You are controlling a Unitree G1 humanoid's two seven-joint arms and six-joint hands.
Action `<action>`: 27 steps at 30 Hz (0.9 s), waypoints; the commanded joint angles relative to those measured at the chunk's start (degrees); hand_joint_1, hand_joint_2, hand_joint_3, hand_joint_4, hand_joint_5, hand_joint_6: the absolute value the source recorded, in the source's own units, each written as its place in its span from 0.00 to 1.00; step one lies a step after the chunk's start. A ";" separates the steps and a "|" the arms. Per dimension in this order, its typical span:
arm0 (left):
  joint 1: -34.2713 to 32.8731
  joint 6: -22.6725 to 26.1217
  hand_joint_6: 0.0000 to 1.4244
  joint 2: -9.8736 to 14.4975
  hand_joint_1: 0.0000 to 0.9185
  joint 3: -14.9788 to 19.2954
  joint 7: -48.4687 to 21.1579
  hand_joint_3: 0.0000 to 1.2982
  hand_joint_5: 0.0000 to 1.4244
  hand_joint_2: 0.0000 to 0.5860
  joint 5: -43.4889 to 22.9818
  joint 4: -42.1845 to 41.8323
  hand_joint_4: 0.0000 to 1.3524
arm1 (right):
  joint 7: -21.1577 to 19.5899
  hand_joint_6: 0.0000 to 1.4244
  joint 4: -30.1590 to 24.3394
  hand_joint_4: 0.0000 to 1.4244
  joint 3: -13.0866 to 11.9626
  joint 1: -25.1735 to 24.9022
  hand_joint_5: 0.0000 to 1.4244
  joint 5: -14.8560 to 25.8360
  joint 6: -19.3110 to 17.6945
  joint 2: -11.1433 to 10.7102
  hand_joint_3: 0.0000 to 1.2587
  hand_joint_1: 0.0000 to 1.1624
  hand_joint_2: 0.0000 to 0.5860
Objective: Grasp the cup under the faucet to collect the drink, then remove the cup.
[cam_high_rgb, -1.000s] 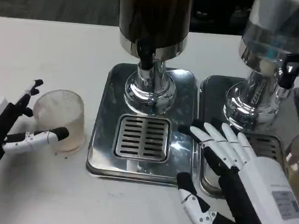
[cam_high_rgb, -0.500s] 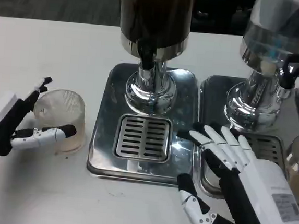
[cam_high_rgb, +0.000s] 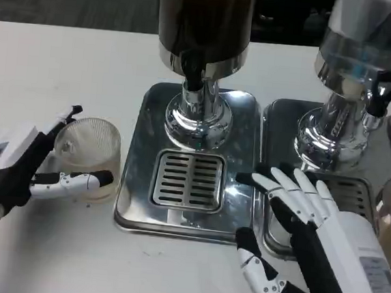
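No readable text, brand, number or sign made out. Small printed label seen on white back of right hand (cam_high_rgb: 336, 262); print too blurred to be read. Similar faint marking on back of left hand (cam_high_rgb: 12, 168), illegible.

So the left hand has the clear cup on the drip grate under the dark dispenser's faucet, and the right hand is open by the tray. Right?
Not quite. In the head view the clear cup stands on the white table, left of the tray, not on the drip grate under the faucet. The left hand is open around it, not yet holding it, and the right hand is open by the tray.
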 commanded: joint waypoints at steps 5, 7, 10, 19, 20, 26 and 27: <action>-0.62 -0.06 0.30 -2.69 0.30 -0.80 -0.06 0.12 0.30 0.08 0.40 0.89 0.16 | -0.76 0.00 -0.28 0.10 -0.03 0.74 0.04 0.39 0.74 0.21 0.21 0.29 0.87; -0.48 -0.06 0.34 -3.32 0.30 -0.79 -0.59 0.14 0.33 0.09 0.12 1.09 0.17 | -0.70 0.00 -0.56 0.10 -0.04 0.84 0.04 0.41 0.79 0.23 0.21 0.29 0.86; -0.14 -0.21 0.59 -4.08 0.38 -0.63 -1.16 0.20 0.44 0.14 -0.45 1.28 0.27 | -0.57 0.00 -0.90 0.12 -0.08 0.97 0.04 0.41 0.79 0.16 0.22 0.30 0.86; 1.82 -0.99 0.75 -5.81 0.42 0.88 -2.73 0.33 0.58 0.17 -3.84 1.06 0.40 | 0.14 0.00 -0.77 0.14 -0.60 0.45 0.05 1.28 0.91 -0.31 0.25 0.30 0.86; 1.93 -0.95 0.75 -5.83 0.42 0.84 -2.80 0.33 0.59 0.17 -3.98 1.05 0.41 | 0.28 0.00 -0.78 0.15 -0.65 0.33 0.05 1.39 0.96 -0.37 0.25 0.30 0.86; 2.64 -0.93 0.92 -5.43 0.56 0.43 -1.55 0.47 0.71 0.07 -3.39 0.92 0.55 | 0.58 0.00 -1.07 0.15 -0.90 0.15 0.05 1.92 1.08 -0.54 0.27 0.31 0.87; 2.75 -0.97 0.95 -5.37 0.60 0.38 -1.24 0.48 0.73 0.04 -3.32 0.87 0.57 | 0.65 0.00 -1.07 0.15 -0.86 0.12 0.05 2.00 1.14 -0.54 0.27 0.31 0.86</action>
